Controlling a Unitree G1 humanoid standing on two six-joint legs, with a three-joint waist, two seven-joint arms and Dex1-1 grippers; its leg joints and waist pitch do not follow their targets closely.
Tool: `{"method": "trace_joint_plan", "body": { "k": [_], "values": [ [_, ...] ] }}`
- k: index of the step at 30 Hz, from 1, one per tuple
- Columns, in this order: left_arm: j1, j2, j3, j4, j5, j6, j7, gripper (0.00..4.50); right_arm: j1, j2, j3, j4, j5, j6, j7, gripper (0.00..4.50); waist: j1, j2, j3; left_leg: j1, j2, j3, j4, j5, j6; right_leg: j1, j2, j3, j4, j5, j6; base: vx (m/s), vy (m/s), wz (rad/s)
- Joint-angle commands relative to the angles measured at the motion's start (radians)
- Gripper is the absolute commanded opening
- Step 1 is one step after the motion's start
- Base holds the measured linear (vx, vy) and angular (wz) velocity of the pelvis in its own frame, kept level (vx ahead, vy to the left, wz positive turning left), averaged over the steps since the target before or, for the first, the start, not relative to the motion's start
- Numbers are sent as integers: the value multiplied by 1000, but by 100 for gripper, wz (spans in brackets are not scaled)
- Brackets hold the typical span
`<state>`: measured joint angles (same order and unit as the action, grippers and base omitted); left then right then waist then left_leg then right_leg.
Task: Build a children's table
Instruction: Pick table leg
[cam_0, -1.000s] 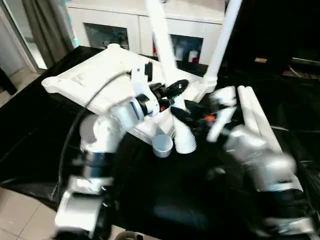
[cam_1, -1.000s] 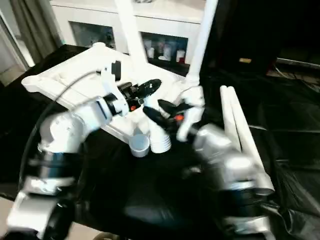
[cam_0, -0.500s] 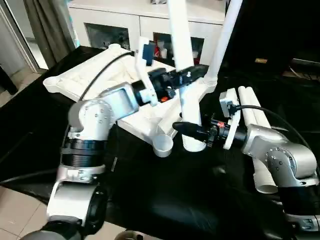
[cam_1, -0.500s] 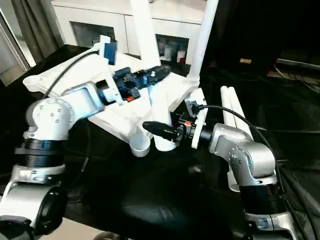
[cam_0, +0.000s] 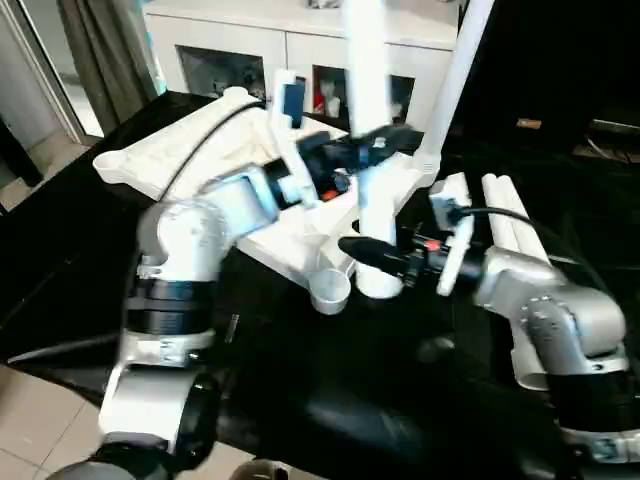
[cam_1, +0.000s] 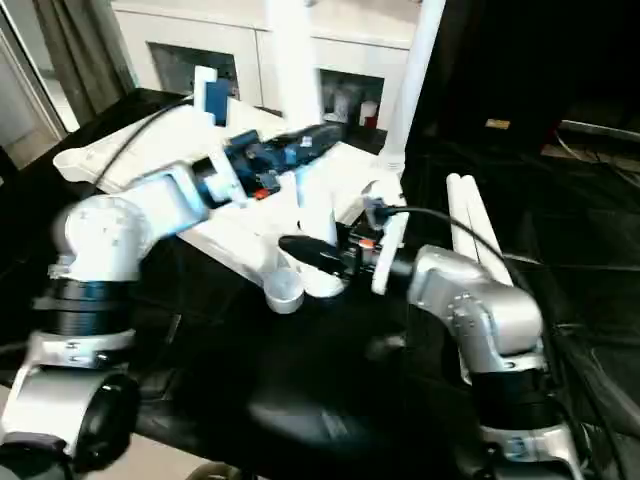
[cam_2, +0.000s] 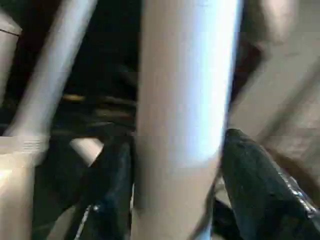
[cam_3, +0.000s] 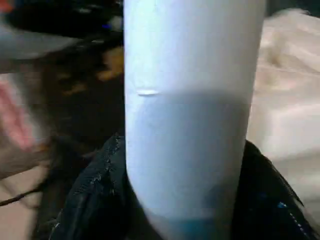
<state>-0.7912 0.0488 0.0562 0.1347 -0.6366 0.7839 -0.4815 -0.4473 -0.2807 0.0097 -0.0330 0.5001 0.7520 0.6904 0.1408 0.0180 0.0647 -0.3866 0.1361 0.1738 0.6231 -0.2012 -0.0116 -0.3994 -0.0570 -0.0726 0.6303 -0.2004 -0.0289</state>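
The step in hand, as I judge it, is seating a leg (cam_0: 368, 120) into a corner socket (cam_0: 330, 290) of the tabletop (cam_0: 190, 160), which lies ribbed side up on the black table (cam_0: 60, 260).

The left gripper (cam_0: 385, 150) is at mid-shaft. In its wrist view a dark finger (cam_2: 112, 195) sits on each side of the tube, close against it, partly spread to the tube's width; it appears to hold the leg, though how firmly I cannot tell. The right gripper (cam_0: 365, 252) comes in lower, near the leg's flared foot. Its fingers (cam_3: 90, 200) flank the tube too, about as far apart as the tube is wide, seemingly clasping it.

The leg stands nearly upright between the two grippers, its foot just beside the open socket, not in it. Another leg (cam_0: 462, 70) already stands in the corner beyond the left gripper. Two spare legs (cam_0: 510, 225) lie flat just behind the right gripper's wrist.

Next, the foot must shift sideways over the socket mouth, the shaft kept plumb, then be pressed straight down.
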Motion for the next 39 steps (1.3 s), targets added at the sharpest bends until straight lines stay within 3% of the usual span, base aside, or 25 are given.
{"method": "trace_joint_plan", "body": {
  "k": [1,3,4,8,13,17,18,19,20,21,22,25,31,35,39],
  "values": [
    [17,-8,-30,-19,58,-37,53,304,-12,6,2,-11,-18,-13,-35,202,-2,-12,-79,12,94,-40,-67,-34,41,63,-115,66,-75,-101,-196,0,0,0],
    [23,-32,-23,-23,77,-45,107,304,-14,17,10,-15,-25,-13,-55,202,-2,-13,-79,13,96,-40,-67,-30,42,62,-114,66,-74,-95,-191,0,0,0],
    [21,-43,-17,-19,89,-52,137,280,-16,21,17,-15,-31,-15,-62,202,-2,-15,-80,13,95,-40,-66,-33,45,62,-113,65,-75,-97,-191,0,0,0],
    [6,-62,7,29,123,-105,203,251,-20,32,43,-12,-58,-26,-80,202,-3,-16,-77,13,94,-41,-67,-41,50,59,-113,65,-78,-124,-181,0,0,0],
    [2,-66,36,36,120,-123,222,203,-28,33,48,-8,-69,-32,-84,201,-1,-14,-78,14,95,-41,-66,-38,48,57,-113,65,-76,-117,-181,0,0,0],
    [-1,-69,48,37,115,-130,225,197,-30,25,61,-10,-95,-60,-86,200,-1,-15,-78,13,94,-40,-66,-39,51,58,-115,65,-75,-104,-187,0,0,0],
    [-4,-65,46,38,111,-133,212,196,-28,26,62,-11,-83,-69,-71,200,-1,-15,-78,14,93,-40,-66,-43,52,58,-115,65,-76,-110,-185,0,0,0],
    [-6,-58,40,39,106,-134,189,195,-26,27,57,-15,-64,-67,-51,256,-1,-14,-77,13,94,-40,-66,-44,52,58,-115,65,-77,-114,-185,0,0,0],
    [-9,-48,31,37,101,-133,158,195,-24,24,49,-24,-42,-57,-28,270,-1,-14,-78,14,94,-40,-66,-46,55,58,-115,65,-77,-115,-184,0,0,0],
    [-10,-42,26,36,98,-131,140,195,-23,21,45,-29,-31,-52,-16,270,-1,-14,-77,14,93,-40,-67,-49,58,58,-114,65,-77,-117,-184,0,0,0],
    [-8,4,-14,20,75,-100,17,193,-20,-9,31,-41,1,-21,29,276,0,-19,-77,14,93,-42,-68,-46,66,61,-114,65,-76,-126,-174,0,0,0],
    [-7,26,-28,12,59,-82,-38,191,-19,-37,31,-46,22,1,73,312,-1,-18,-76,16,95,-39,-67,-42,62,56,-113,65,-76,-130,-175,0,0,0],
    [-21,71,-18,0,-65,15,-219,190,-11,-129,27,-99,124,63,237,314,8,-21,-78,14,94,-37,-62,-23,80,58,-117,64,-70,-113,-202,0,0,0],
    [-29,66,18,-20,-160,54,-290,190,-16,-138,45,-79,110,69,236,314,6,-22,-77,13,94,-36,-63,-34,67,57,-117,62,-73,-151,-209,0,0,0],
    [-32,43,56,-42,-230,70,-312,188,-14,-136,70,-56,81,65,220,269,3,-23,-77,12,92,-36,-63,-35,65,58,-115,63,-75,-159,-198,0,0,0]
  ]
}}
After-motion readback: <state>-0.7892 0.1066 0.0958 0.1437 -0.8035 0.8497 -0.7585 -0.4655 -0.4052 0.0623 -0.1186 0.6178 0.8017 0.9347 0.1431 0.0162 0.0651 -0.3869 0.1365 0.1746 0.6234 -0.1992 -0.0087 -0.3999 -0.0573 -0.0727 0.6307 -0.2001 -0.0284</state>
